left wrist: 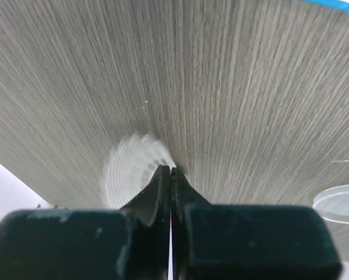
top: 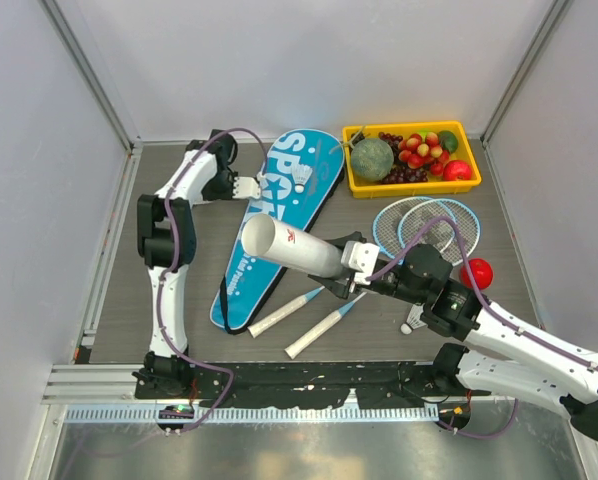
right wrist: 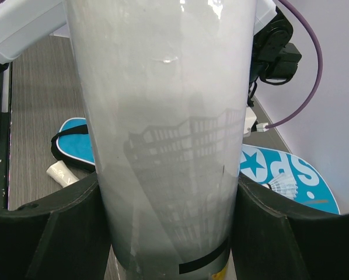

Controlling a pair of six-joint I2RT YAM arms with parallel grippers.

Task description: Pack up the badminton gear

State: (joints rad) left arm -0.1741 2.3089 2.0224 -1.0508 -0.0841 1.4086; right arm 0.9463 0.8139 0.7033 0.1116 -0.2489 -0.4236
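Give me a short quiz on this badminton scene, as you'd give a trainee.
1. True or false: both rackets are already inside the bag.
2. What does the right claw grip? A. a racket B. the tube C. the red fruit
3. In one word: what small white thing lies on top of the bag?

Key
1. False: they lie on the table, beside the bag.
2. B
3. A shuttlecock.
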